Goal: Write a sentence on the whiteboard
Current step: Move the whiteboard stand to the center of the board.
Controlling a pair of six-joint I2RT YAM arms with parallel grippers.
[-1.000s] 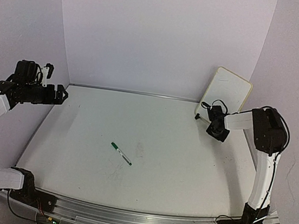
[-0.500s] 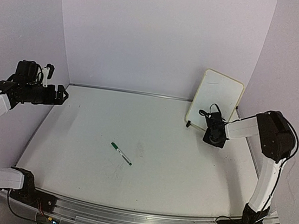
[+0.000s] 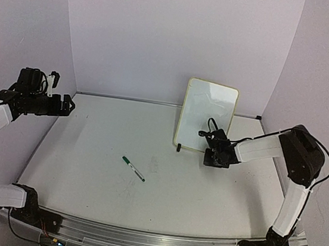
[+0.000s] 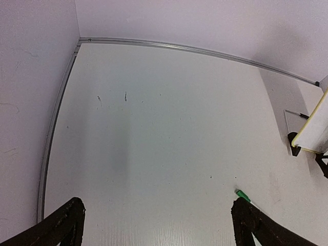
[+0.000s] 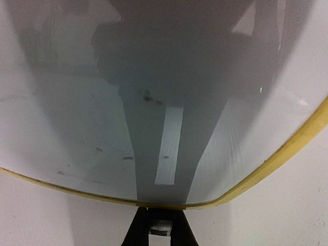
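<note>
The whiteboard (image 3: 206,116) stands nearly upright just right of the worktop's (image 3: 86,173) middle, its lower yellow edge pinched by the right fingers (image 5: 137,234), while the marker (image 3: 133,169) lies well apart to its left and the left fingers (image 4: 64,225) gape wide, holding nothing.

whiteboard (image 4: 315,133): cut by right edge | marker (image 4: 242,195): mostly hidden

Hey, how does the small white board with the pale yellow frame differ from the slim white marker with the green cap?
The whiteboard stands nearly upright, clamped at its bottom edge by the right gripper; the marker lies flat on the table, untouched. The whiteboard is a broad rounded rectangle, the marker a thin stick. Both are mostly white.
</note>
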